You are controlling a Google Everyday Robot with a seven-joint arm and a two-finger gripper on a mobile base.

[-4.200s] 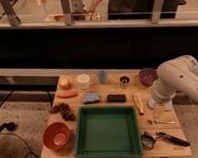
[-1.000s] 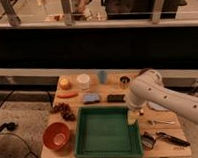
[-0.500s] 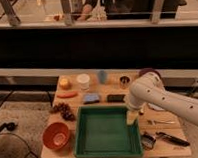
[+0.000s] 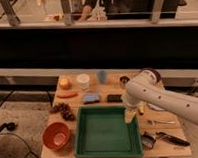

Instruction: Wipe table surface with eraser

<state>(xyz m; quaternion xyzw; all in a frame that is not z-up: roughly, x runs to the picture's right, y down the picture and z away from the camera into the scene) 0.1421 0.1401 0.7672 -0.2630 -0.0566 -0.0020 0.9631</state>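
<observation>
The eraser (image 4: 114, 98) is a small black block lying flat on the light tan table surface (image 4: 76, 101), just behind the green tray (image 4: 105, 133) and to the right of a blue sponge pad (image 4: 91, 98). My gripper (image 4: 129, 116) hangs from the white arm that reaches in from the right. It points down over the tray's right rim, in front of and slightly right of the eraser, apart from it. Nothing shows in it.
An orange bowl (image 4: 57, 135), grapes (image 4: 63, 110), a carrot (image 4: 67, 94), a round fruit (image 4: 65, 83), a white cup (image 4: 83, 81), a blue cup (image 4: 102, 76) and a small dark can (image 4: 124, 81) stand on the table. Utensils (image 4: 162, 122) and dark tools (image 4: 165, 138) lie at right.
Since the earliest frame the arm has swung left from the table's right side to the tray's right rim. In the last second it has moved slowly.
</observation>
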